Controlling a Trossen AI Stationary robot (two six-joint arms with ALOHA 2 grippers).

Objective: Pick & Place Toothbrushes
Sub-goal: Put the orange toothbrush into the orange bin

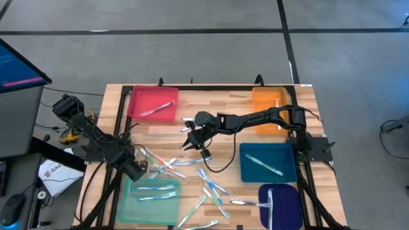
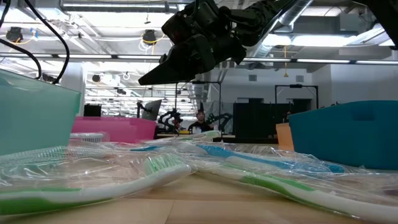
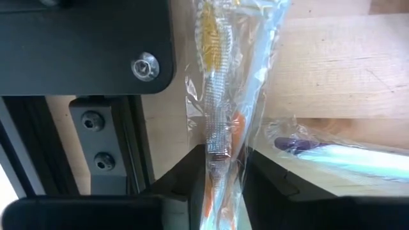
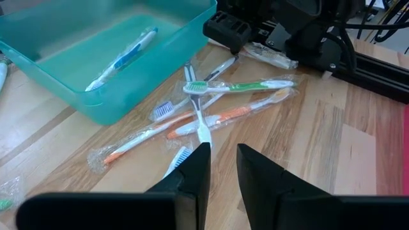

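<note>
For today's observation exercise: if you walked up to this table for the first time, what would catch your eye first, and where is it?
The loose scatter of wrapped toothbrushes across the near middle of the wooden table stands out first. Around them sit bright trays: a red tray and an orange tray at the far side, a blue tray at the right. The right gripper hangs over the table's centre, while the left gripper has a wrapped orange toothbrush between its fingers.

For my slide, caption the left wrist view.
Left pincer straddling a wrapped orange toothbrush beside the table's black frame.
</note>
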